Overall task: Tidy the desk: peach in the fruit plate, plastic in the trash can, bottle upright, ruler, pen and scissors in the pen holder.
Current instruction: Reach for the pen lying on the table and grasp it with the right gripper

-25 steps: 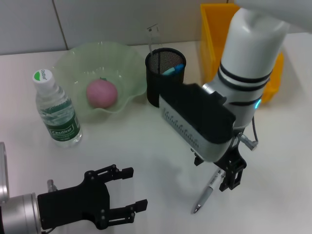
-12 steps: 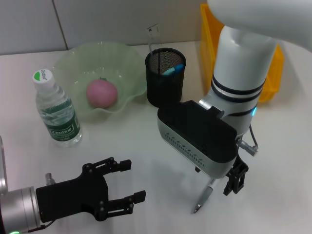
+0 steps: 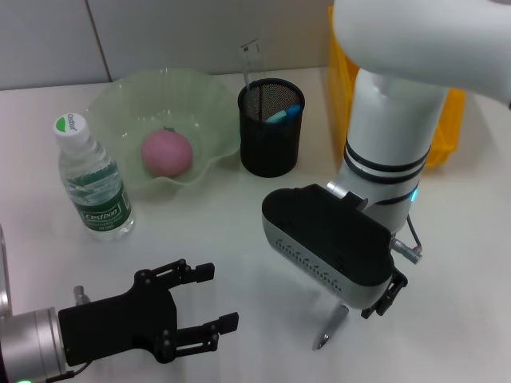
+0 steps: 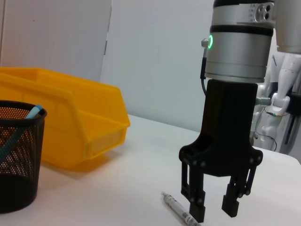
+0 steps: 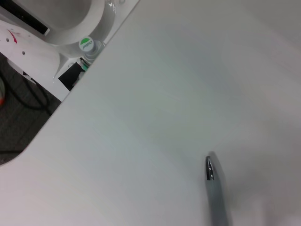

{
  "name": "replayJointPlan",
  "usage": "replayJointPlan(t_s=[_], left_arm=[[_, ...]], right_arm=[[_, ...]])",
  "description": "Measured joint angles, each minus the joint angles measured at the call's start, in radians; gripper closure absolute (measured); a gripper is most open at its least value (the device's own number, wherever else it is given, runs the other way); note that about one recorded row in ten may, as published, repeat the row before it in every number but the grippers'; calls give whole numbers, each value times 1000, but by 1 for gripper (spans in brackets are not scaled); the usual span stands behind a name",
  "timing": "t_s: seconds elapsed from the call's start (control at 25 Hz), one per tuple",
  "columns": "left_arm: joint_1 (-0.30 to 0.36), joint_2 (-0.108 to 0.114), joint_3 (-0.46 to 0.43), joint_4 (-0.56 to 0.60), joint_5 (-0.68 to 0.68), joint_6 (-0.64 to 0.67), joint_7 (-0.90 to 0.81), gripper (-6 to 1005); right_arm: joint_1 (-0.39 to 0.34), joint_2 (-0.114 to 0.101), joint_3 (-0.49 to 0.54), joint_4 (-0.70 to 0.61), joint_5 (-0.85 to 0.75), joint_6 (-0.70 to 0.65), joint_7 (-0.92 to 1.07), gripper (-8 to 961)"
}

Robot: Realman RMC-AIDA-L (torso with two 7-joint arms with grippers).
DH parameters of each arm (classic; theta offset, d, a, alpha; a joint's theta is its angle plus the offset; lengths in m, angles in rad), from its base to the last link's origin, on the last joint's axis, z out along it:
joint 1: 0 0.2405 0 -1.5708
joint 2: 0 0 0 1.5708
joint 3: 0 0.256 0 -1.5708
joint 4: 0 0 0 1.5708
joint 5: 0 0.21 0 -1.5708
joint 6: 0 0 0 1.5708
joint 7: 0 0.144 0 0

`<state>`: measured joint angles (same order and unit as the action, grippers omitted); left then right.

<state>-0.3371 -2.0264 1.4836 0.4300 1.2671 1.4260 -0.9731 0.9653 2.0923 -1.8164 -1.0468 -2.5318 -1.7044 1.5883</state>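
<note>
My right fingers hang straight down over the pen, spread apart, one on each side of its barrel and closed on nothing. In the left wrist view the tips stand just above the surface, and whether they touch the pen I cannot tell. The pen lies flat on the white surface at the near right — in the head view only its tip end pokes out from under my right wrist housing, which hides the fingers there. My right wrist camera shows the silvery end of the pen lying on bare surface.

My left fingers hover low at the near left, also spread and empty, well apart from the pen.

Farther back stands the black mesh pen holder, already carrying a blue-handled item and a clear ruler sticking up behind it. Just beside it on the left is the green fruit plate with the peach in it. The bottle stands upright at the plate's left edge. The yellow trash can sits behind my right arm — nothing lies between my right fingers and the pen holder but open surface.
</note>
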Motion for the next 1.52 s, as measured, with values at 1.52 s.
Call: replayJointPlan(t_s=[1.52], left_arm=[[19, 5, 4, 23, 1, 14, -10, 200]], right_arm=[[-23, 0, -116, 35, 25, 122, -2, 614]])
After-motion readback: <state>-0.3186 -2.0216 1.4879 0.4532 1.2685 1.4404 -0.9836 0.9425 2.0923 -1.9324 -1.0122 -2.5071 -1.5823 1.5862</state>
